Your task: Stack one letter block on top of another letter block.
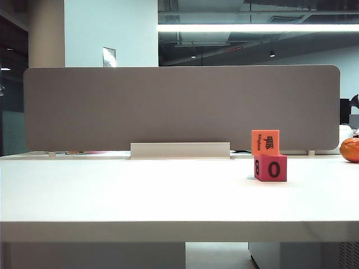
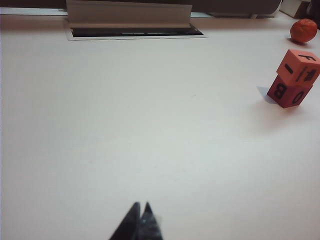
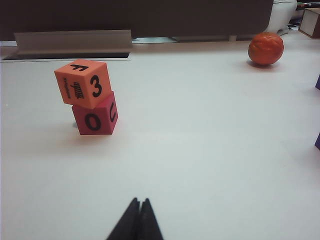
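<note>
- Presently, the orange cube (image 1: 265, 142) sat on top of the red-pink cube (image 1: 271, 168), on the right part of the white table (image 1: 140, 193) in the exterior view; the two blocks touched, and the upper one was set slightly off to the left of the lower one in that view.
- The orange cube showed a black xylophone drawing and a small word on its front face; the right wrist view showed the same cube (image 3: 83, 83) turned a little against the cube below it, with an "F" on top and a "3" on one side.
- The red-pink cube (image 3: 95, 119) showed a large black "O"; the left wrist view showed a "B" on another face of it (image 2: 289, 92), below the orange cube (image 2: 299, 67).
- The left hand (image 2: 140, 216) was held well above bare table, well apart from the stack; its fingertips met at a point and held nothing.
- The right hand (image 3: 139, 212) was held likewise above bare table, near but clear of the stack; its fingertips were pressed together and held nothing.
- An orange round fruit (image 3: 265, 48) lay on the table near the grey partition (image 1: 179, 106), apart from the blocks; neither hand appeared in the exterior view.
</note>
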Controlling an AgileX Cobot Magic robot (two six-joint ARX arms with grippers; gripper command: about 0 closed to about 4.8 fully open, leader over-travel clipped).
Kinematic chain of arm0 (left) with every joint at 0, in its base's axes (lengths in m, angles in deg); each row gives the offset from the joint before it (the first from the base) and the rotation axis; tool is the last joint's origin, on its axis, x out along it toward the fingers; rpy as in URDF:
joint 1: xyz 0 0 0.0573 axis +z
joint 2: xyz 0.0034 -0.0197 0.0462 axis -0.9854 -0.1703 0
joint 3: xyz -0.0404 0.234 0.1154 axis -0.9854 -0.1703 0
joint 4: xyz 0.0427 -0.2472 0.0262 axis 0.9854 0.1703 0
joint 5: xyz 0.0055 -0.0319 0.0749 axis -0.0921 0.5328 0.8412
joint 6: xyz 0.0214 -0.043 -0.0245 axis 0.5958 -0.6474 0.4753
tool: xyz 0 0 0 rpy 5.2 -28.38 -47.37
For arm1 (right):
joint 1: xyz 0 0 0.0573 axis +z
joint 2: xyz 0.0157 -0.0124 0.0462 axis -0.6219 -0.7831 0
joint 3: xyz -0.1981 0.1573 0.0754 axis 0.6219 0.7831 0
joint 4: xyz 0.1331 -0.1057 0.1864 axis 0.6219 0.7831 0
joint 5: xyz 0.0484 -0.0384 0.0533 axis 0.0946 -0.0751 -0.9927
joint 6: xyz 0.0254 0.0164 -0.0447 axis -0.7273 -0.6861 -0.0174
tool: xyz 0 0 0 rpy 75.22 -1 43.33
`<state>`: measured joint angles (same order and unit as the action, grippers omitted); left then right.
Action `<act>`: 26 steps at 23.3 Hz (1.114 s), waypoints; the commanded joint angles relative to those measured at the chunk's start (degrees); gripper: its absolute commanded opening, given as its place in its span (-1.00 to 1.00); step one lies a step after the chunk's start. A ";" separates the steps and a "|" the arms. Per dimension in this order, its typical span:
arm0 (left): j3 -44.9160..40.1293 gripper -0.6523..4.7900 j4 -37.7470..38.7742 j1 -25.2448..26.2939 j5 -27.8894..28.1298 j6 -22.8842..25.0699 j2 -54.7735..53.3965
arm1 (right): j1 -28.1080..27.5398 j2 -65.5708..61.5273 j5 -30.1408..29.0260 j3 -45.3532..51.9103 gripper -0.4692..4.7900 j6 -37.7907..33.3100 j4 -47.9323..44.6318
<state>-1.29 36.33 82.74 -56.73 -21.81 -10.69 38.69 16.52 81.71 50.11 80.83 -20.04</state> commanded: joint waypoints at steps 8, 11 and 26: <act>0.24 -0.78 -0.59 -0.02 -0.04 0.20 0.09 | 0.11 0.11 0.11 0.33 -0.82 -0.07 -0.63; 0.22 -0.78 -0.09 0.00 0.13 0.26 0.81 | 0.11 0.11 0.11 0.33 -0.82 -0.07 -0.66; -11.61 -0.78 0.20 -3.32 30.38 -1.05 25.44 | 0.11 0.09 0.09 0.33 -0.82 -0.07 -0.59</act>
<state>-11.78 37.33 80.51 -28.93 -22.73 13.09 38.71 16.52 81.71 50.11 80.83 -19.93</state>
